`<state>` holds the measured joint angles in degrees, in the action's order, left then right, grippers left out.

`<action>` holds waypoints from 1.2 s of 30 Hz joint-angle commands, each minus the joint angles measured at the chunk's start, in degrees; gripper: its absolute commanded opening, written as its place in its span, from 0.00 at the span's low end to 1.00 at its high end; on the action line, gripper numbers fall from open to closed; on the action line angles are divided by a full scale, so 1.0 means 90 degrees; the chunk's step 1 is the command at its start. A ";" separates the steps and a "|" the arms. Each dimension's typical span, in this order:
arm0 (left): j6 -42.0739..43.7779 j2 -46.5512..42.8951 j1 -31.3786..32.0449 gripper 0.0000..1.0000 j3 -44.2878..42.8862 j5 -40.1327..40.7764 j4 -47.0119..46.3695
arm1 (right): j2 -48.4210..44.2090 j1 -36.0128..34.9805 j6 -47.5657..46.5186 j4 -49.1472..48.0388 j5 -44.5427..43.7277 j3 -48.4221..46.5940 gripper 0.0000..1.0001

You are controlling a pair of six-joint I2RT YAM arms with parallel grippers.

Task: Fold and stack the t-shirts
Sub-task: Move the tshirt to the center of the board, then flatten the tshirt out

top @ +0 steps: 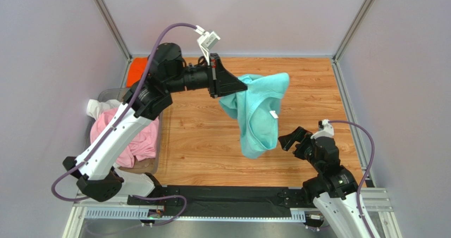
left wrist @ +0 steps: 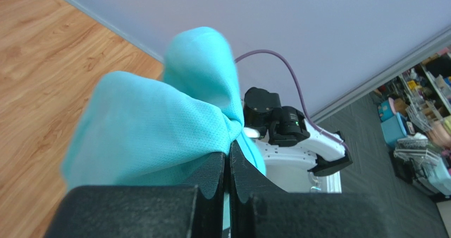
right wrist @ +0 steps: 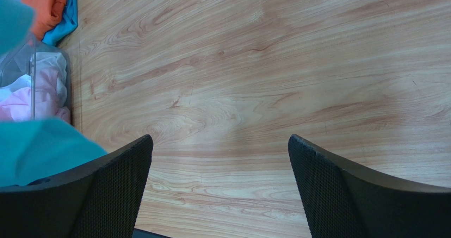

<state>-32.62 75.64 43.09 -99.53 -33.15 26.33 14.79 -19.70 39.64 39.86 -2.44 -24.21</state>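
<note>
My left gripper [top: 244, 88] is shut on a bunch of the mint-green t-shirt [top: 259, 114] and holds it hanging above the middle of the wooden table. In the left wrist view the cloth [left wrist: 153, 127] is pinched between the closed black fingers [left wrist: 212, 174]. My right gripper [top: 288, 138] is open and empty, just right of the shirt's lower end; its view shows the shirt's edge [right wrist: 37, 148] at the left. A pink t-shirt [top: 129, 137] and a white one [top: 98, 108] lie in a clear bin. An orange t-shirt [top: 138, 65] and a teal-blue one [right wrist: 66, 21] lie behind the bin.
The clear plastic bin [top: 108, 94] stands at the table's left edge. Grey walls close in the table [top: 201, 137] on three sides. The black rail with the arm bases runs along the near edge [top: 233, 198].
</note>
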 commanded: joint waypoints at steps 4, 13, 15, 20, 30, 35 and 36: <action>0.0587 -0.0034 -0.0002 0.09 0.0616 0.0916 0.0121 | -0.0139 -0.0008 0.0068 -0.0161 0.0017 -0.0006 1.00; -0.0311 -0.1616 -0.1887 1.00 0.4699 0.2618 0.0014 | 0.0105 -0.0008 0.0127 -0.0093 -0.0169 -0.0006 1.00; -0.0272 -0.1976 -0.1907 1.00 0.5275 0.2551 -0.0063 | 0.0241 0.0011 0.0127 -0.0093 -0.0188 -0.0025 1.00; -0.0476 -0.2505 -0.1859 1.00 0.6816 0.1274 -0.0766 | 0.0554 -0.0008 0.0098 -0.0063 -0.0150 -0.0084 1.00; -0.1550 -0.3189 -0.0258 0.99 0.8987 0.0851 -0.1928 | 0.1442 -0.0008 0.0273 -0.0688 0.0935 0.0219 1.00; -0.1882 -0.2869 0.0309 0.99 0.9446 0.1066 -0.2456 | 0.1648 -0.0008 0.0400 -0.0883 0.0896 0.0394 1.00; -0.1932 -0.2761 0.0358 0.99 0.9495 0.1066 -0.2601 | 0.1638 -0.0008 0.0420 -0.0913 0.0905 0.0424 1.00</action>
<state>-46.57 48.90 45.08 -14.52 -22.90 10.63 29.58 -19.70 42.00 35.55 4.51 -20.91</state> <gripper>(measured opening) 0.992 0.998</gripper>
